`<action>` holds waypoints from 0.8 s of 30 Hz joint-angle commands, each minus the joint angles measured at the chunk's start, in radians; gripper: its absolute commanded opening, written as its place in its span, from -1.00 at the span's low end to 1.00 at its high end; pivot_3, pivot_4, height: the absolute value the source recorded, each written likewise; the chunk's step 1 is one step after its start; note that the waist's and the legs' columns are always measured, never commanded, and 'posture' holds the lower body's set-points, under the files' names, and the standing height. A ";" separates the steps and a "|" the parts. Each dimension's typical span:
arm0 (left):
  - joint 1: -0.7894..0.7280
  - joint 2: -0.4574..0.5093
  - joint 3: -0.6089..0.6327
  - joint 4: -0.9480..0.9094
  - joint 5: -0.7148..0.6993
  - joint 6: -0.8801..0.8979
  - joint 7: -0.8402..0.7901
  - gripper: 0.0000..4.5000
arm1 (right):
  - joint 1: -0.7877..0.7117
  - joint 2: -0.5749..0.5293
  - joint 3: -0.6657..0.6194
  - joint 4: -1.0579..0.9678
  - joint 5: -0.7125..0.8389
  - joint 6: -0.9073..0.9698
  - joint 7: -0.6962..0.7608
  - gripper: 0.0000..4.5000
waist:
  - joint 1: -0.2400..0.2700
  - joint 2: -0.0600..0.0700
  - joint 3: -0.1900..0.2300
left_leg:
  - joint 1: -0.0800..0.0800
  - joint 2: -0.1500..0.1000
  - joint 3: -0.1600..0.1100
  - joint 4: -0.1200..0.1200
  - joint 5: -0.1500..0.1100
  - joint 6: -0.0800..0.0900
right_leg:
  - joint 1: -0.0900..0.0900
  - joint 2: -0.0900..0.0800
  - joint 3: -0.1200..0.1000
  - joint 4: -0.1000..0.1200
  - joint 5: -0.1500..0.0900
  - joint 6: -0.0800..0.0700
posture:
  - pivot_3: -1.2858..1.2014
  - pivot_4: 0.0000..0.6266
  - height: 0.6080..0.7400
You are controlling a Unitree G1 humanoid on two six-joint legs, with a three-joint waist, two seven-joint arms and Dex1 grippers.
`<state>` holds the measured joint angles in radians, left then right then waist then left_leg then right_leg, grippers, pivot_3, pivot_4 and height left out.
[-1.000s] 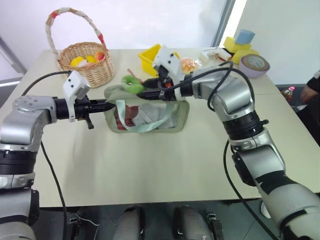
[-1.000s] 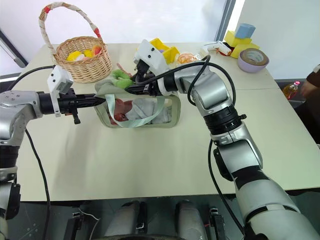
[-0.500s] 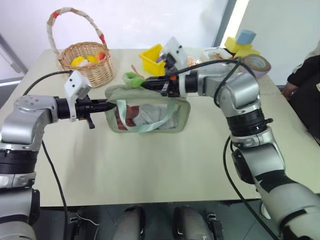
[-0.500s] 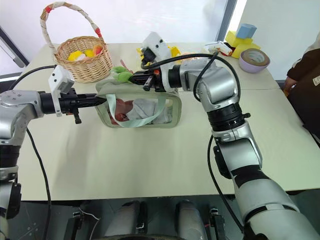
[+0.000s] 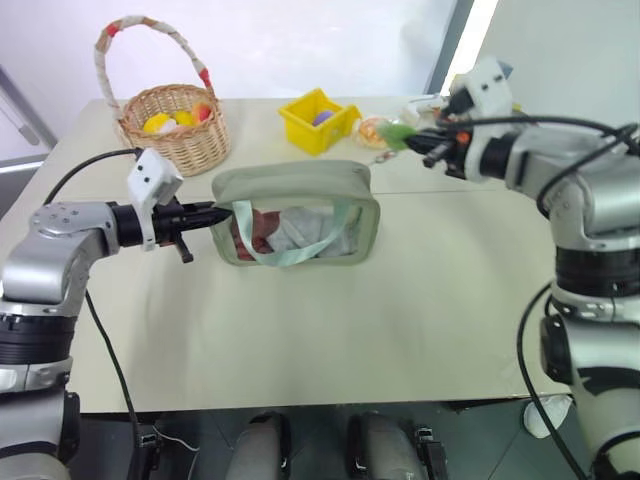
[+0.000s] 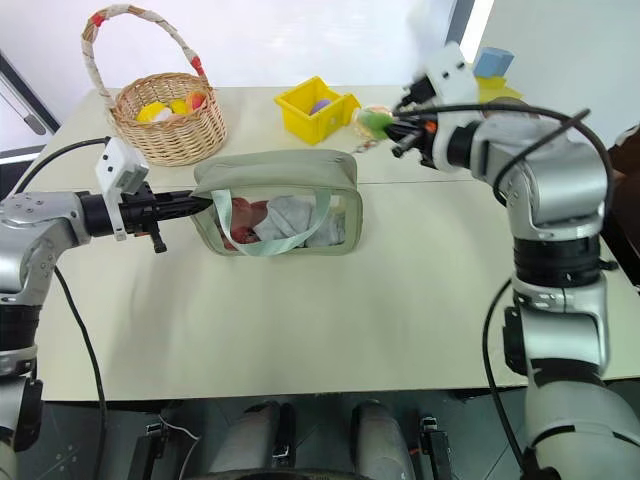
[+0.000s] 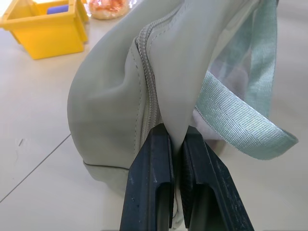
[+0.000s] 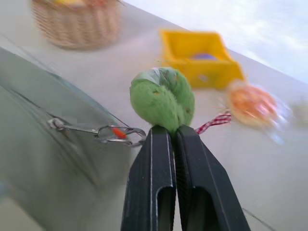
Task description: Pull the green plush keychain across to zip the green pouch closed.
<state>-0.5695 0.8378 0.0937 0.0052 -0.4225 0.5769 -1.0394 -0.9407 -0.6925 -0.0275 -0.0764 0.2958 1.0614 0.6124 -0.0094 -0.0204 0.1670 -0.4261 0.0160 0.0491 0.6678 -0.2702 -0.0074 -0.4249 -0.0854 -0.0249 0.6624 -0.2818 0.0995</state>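
The green pouch (image 5: 295,215) lies in the middle of the table, its zipper (image 7: 149,82) run shut along the top. Reddish and pale contents show through the clear side, and the pale strap (image 5: 290,250) hangs down in front. My left gripper (image 5: 222,213) is shut on the fabric at the pouch's left end (image 7: 174,137). Past the pouch's right end and above the table, my right gripper (image 6: 395,128) is shut on the green plush keychain (image 8: 162,96). A thin metal clip (image 8: 96,131) links the keychain back to the pouch.
A wicker basket (image 5: 175,125) with a tall handle stands at the back left. A yellow bin (image 5: 318,120) and an orange packet (image 5: 375,130) sit behind the pouch. Blocks (image 6: 490,62) stand at the back right. Bare table lies in front of the pouch.
My right gripper has swept right with the keychain, from the pouch's left end to beyond its right end, and the pouch top has closed. The left gripper has held still.
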 commanded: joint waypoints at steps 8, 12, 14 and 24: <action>-0.009 -0.045 -0.030 -0.018 0.000 0.042 0.025 -1.00 | 0.351 0.148 0.035 -0.090 -0.084 -0.109 -0.204 -0.98 | 0.001 -0.001 -0.002 | 0.003 0.000 -0.001 0.000 0.000 0.000 | 0.004 0.000 0.000 -0.001 0.000 0.000 | 0.03 -0.52 0.98; 0.002 -0.051 -0.025 -0.036 -0.003 0.049 0.033 -1.00 | 0.433 0.236 0.182 -0.068 -0.136 -0.187 -0.205 -0.98 | 0.001 -0.001 -0.002 | 0.002 0.000 -0.001 0.000 0.000 0.000 | 0.004 0.001 0.000 -0.001 0.000 0.000 | 0.03 -0.52 0.98; 0.010 -0.050 -0.022 -0.046 -0.005 0.052 0.034 -1.00 | 0.449 0.205 0.255 -0.056 -0.190 -0.246 -0.177 -0.98 | 0.002 -0.001 -0.002 | 0.002 0.000 -0.002 0.000 0.000 0.000 | 0.005 0.001 0.000 -0.001 0.000 0.000 | 0.03 -0.52 0.98; -0.003 -0.080 0.001 -0.028 -0.009 0.035 0.070 -0.66 | 0.363 0.068 0.129 0.006 -0.176 -0.381 -0.033 -0.86 | 0.005 -0.001 -0.002 | 0.014 0.001 -0.004 -0.002 -0.001 0.001 | 0.020 0.003 -0.001 -0.013 0.000 0.000 | 0.03 -0.52 0.98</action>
<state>-0.5580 0.7680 0.0929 -0.0357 -0.4238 0.6131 -0.9737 -0.5281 -0.5981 0.2119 -0.0497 0.0511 0.6502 0.5377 -0.0041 -0.0210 0.1653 -0.4118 0.0165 0.0449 0.6656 -0.2710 -0.0061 -0.4051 -0.0827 -0.0262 0.6490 -0.2820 0.0995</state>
